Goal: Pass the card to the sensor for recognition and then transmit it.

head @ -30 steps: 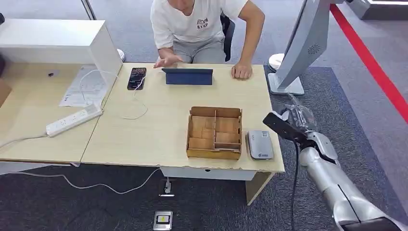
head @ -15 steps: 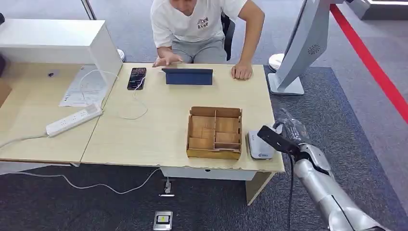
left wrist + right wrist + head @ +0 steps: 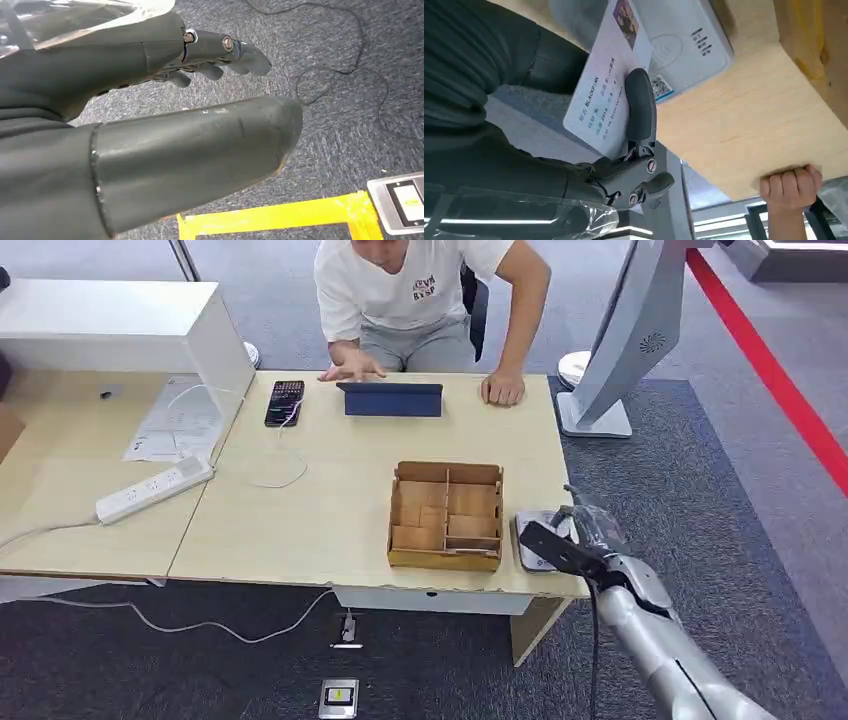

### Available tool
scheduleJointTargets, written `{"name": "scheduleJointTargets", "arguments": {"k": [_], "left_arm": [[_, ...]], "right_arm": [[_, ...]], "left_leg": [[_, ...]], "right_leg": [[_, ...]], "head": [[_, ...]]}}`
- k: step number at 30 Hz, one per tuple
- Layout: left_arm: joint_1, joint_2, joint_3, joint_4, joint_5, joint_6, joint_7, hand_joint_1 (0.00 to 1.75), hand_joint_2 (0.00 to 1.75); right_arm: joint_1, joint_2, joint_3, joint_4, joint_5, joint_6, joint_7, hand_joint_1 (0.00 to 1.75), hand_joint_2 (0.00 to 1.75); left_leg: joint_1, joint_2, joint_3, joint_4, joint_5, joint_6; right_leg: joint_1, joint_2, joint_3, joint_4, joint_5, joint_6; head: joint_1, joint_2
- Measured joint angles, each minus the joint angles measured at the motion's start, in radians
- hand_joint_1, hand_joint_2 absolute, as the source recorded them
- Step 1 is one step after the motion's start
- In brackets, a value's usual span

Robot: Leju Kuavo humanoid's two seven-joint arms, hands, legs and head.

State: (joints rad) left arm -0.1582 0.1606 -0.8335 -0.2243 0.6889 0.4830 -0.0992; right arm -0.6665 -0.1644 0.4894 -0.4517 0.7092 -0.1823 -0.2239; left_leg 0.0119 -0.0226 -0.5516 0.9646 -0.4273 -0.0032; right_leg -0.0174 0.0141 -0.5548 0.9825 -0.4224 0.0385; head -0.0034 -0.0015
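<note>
On the worktop (image 3: 330,500), going left to right with the wooden box (image 3: 446,515) as landmark: one white power strip (image 3: 153,488) far to its left, one phone (image 3: 285,402) up and to its left, one blue tablet (image 3: 390,398) behind it near the person (image 3: 420,295), whose two hands rest at the far edge. Just right of the box lies one grey sensor (image 3: 533,532). The right hand (image 3: 580,545) hovers over the sensor's near right side; its fingers (image 3: 640,107) pinch one card (image 3: 604,92) against the thumb, the card held just above the sensor (image 3: 684,47), apart from it. The left hand (image 3: 150,100) hangs over the carpet, its fingers (image 3: 225,47) loosely spread and holding nothing.
</note>
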Motion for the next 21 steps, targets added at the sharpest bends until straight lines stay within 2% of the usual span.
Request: {"name": "scheduleJointTargets", "arguments": {"k": [9, 21], "left_arm": [[0.000, 0.000, 0.000, 0.000, 0.000, 0.000, -0.003, 0.00, 0.00], [0.000, 0.000, 0.000, 0.000, -0.008, -0.014, -0.008, 0.00, 0.00]], "right_arm": [[0.011, 0.008, 0.010, -0.005, 0.000, 0.003, 0.003, 1.75, 1.75], [0.021, 0.013, 0.025, -0.019, -0.010, 0.038, 0.040, 1.75, 1.75]], "left_leg": [[0.000, 0.000, 0.000, 0.000, 0.000, 0.000], [0.000, 0.001, 0.002, 0.000, 0.000, 0.000]], "right_leg": [[0.000, 0.000, 0.000, 0.000, 0.000, 0.000], [0.000, 0.000, 0.001, 0.000, 0.000, 0.000]], "head": [[0.000, 0.000], [0.000, 0.000]]}}
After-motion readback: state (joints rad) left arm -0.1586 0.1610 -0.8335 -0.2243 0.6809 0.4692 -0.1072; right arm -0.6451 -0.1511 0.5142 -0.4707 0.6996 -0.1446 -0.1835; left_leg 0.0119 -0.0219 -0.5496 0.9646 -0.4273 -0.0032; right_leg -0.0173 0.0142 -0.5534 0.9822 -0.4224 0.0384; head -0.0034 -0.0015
